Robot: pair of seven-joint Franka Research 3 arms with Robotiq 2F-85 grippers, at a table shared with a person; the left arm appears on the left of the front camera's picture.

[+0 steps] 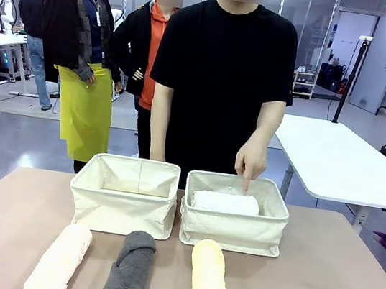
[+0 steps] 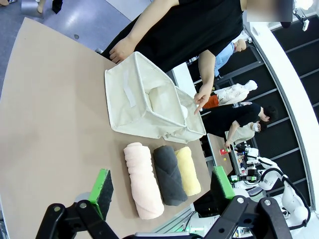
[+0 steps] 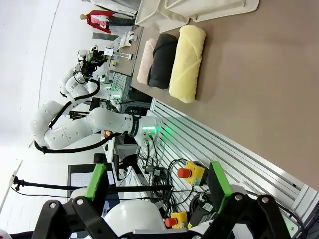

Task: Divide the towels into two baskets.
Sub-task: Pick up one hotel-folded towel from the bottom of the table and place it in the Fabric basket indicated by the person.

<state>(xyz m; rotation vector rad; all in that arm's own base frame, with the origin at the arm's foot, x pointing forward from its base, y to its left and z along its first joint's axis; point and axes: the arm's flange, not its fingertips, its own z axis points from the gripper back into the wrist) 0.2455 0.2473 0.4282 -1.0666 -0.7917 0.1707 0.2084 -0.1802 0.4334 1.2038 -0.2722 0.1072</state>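
Jaws apart, empty; white towel (image 1: 226,202) half-hidden behind wall of basket (image 1: 232,232).

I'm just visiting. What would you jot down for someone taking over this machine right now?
Left gripper: open, holding nothing.
Right gripper: open, holding nothing.
Person's hand points into the right basket, where the white towel lies.
Pink towel, grey towel and yellow towel lie side by side on the table before the baskets.
Done: one towel binned.
Left: three towels; the left basket has none showing.
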